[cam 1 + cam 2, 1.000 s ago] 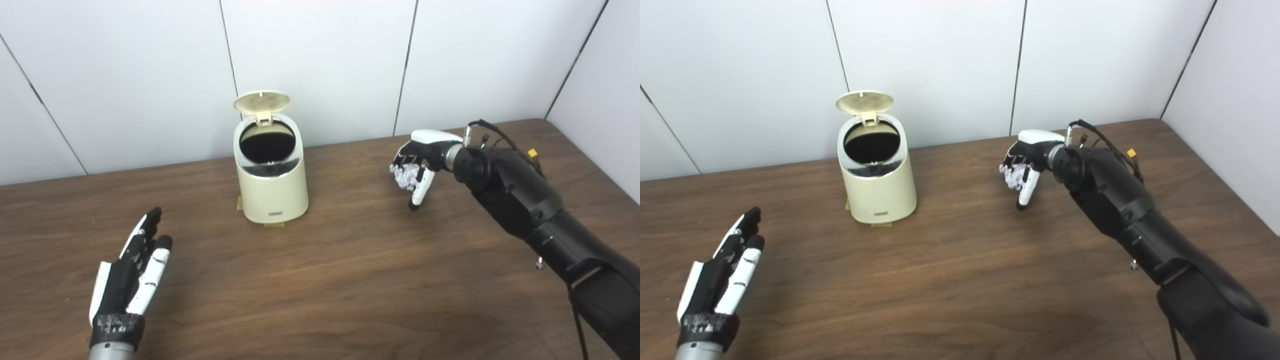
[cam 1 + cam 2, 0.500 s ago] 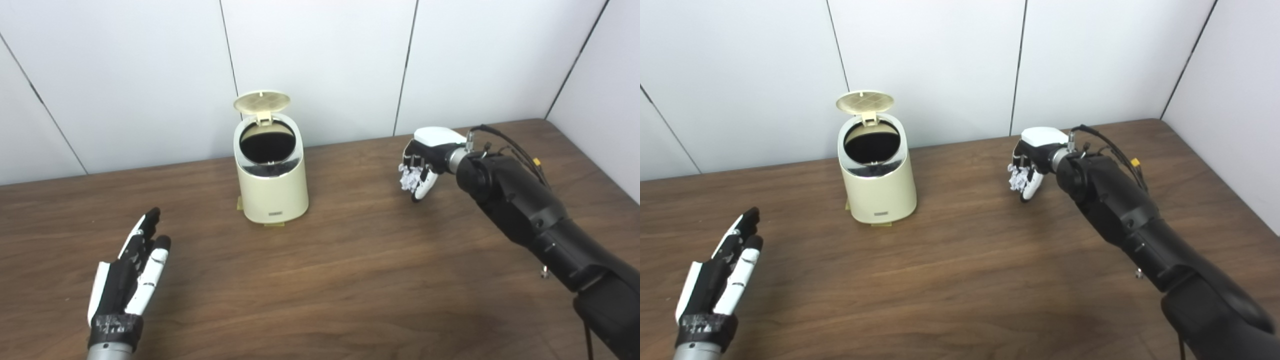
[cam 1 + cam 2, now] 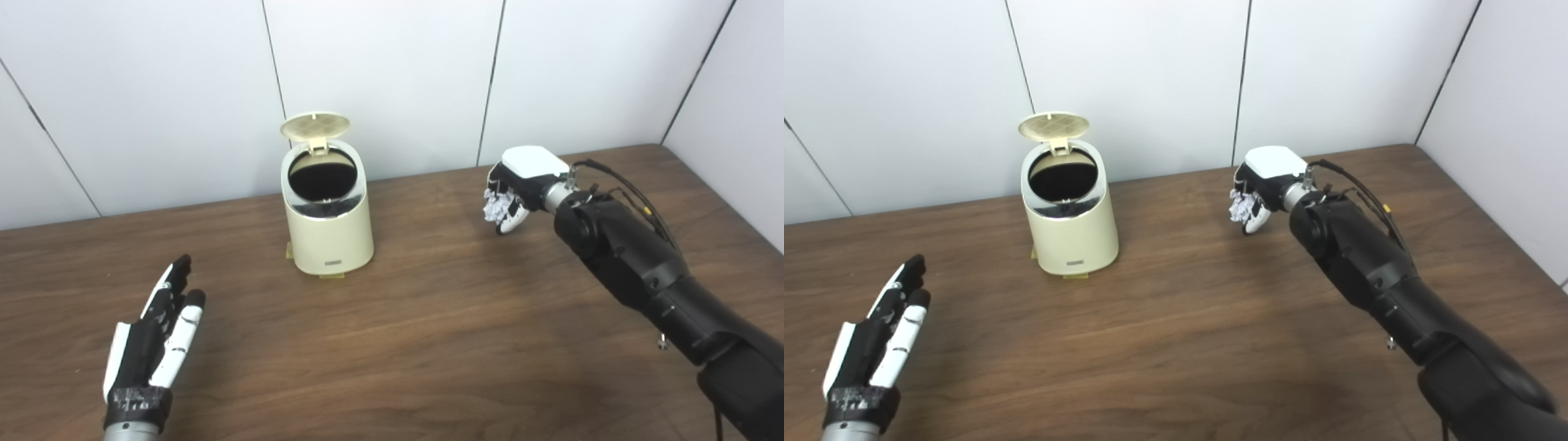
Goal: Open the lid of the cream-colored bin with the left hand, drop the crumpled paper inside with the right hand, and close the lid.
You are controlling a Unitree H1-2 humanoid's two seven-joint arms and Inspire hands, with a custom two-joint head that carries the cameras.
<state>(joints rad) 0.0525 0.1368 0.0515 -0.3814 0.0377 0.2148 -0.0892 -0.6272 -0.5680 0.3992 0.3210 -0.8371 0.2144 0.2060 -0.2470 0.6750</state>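
Right hand (image 3: 519,184): fingers curled down around the crumpled paper (image 3: 497,208), white back of the hand facing up, paper showing below and to the left of the palm. The hand is raised off the tabletop (image 3: 429,318), and its shadow falls on the wood just beneath. The black forearm runs back from it toward the lower right corner, with loose cables along its top near the wrist. Left hand (image 3: 156,334): holding nothing, fingers straight and slightly spread, pointing away from the robot, raised well above the near left part of the tabletop, not touching the wood. Cream-colored bin (image 3: 327,226): stands upright toward the back of the tabletop, between the two hands but well apart from both, nearer the wall. Its lid (image 3: 315,125) is swung up and back on the rear hinge, ribbed underside facing forward, and the round mouth is open and dark inside. Small yellowish tabs (image 3: 331,276) show at the foot of the bin. Bare wood lies between the right hand and the bin. White wall panels (image 3: 380,73) with dark seams close off the back and right side.
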